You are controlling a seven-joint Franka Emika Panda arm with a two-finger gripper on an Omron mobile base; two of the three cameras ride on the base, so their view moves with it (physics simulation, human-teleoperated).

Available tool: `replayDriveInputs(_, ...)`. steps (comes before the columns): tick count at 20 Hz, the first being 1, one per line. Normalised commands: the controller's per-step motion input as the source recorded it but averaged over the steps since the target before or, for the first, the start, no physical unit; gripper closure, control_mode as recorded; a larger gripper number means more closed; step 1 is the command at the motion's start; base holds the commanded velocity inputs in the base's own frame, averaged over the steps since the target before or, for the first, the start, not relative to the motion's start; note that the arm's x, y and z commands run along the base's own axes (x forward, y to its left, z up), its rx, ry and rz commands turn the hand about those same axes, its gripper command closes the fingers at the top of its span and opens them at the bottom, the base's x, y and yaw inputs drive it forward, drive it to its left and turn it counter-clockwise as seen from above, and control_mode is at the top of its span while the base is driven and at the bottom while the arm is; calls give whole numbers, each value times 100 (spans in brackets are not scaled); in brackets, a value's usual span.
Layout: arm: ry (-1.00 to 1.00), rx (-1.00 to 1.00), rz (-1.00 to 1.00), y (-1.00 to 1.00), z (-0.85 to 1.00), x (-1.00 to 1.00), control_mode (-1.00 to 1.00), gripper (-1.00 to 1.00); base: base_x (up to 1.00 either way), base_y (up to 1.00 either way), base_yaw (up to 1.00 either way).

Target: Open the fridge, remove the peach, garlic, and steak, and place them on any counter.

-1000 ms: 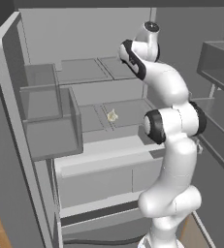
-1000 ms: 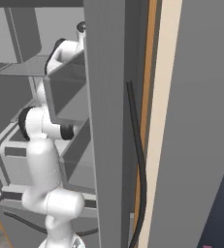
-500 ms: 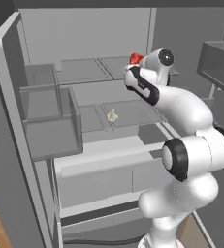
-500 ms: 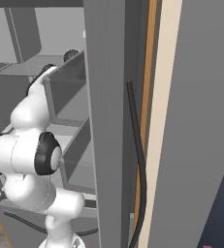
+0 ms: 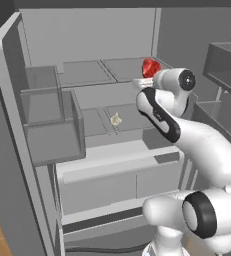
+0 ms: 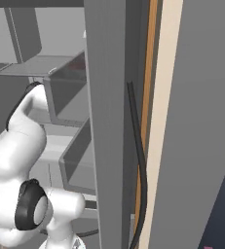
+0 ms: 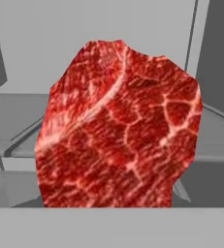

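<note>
The fridge [image 5: 87, 35] stands open, its grey shelves in view. The steak [image 5: 150, 67], a bright red marbled slab, sits at the tip of my gripper [image 5: 149, 75] above the upper right shelf. In the hand view the steak [image 7: 120, 131] stands upright right in front of the camera, and the gripper looks shut on it; the fingertips themselves are hidden. The garlic [image 5: 115, 119], a small pale bulb, lies on the middle shelf, below and left of the gripper. The peach and the counter are out of view.
Clear door bins [image 5: 49, 117] hang on the left door, and more bins [image 5: 227, 62] on the right door, close to my arm. Grey drawers [image 5: 112, 185] lie below the shelves. The right door's edge [image 6: 104, 121] blocks most of the right base view.
The arm has bent lower and its hand has swung right and down. The jaws have closed in on the steak, and it has shifted right and down with the hand.
</note>
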Motion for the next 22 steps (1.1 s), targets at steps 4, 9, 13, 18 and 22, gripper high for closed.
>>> replayDriveInputs(4, 1, 0, 2, 45, 13, -100, -100, 100, 0, 0, 0)
replayDriveInputs(9, 6, 0, 0, 26, 6, -100, -100, 100, 0, 0, 0)
replayDriveInputs(13, 8, 0, 0, 0, 7, -100, -100, 100, 0, 0, 0)
replayDriveInputs(18, 2, 0, 0, 1, 0, -100, -100, 100, 0, 0, 0)
replayDriveInputs(22, 0, 0, 1, 7, 0, -99, -100, 100, 0, 0, 0)
